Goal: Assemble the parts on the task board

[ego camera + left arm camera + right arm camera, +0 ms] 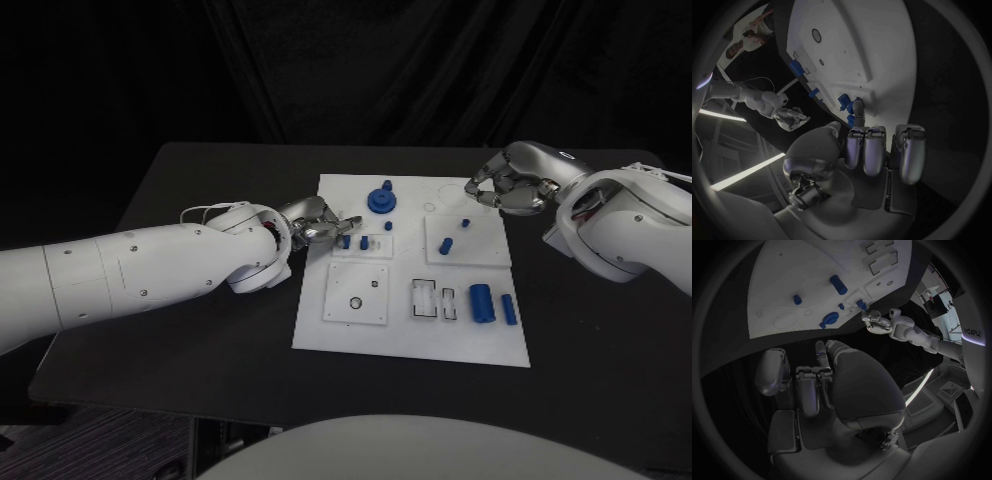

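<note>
My left hand (310,222) has its fingers curled at the small blue part (345,241), at nine o'clock on the task board (411,340); whether they grip it I cannot tell. It looks light, stiff, slippery: pinch its sides. Right hand (508,185) clenched, empty

Plenty of bare black table (188,330) along the lower left and lower edge of the head view, so that side of the task board (411,345) is wide open. The left hand (315,224) sits right at the board's left edge by the small blue pieces (346,241), blocking that way in. The right hand (508,185) crowds the upper right corner, and the wide blue gear part (382,198) lies flat at upper centre.
</note>
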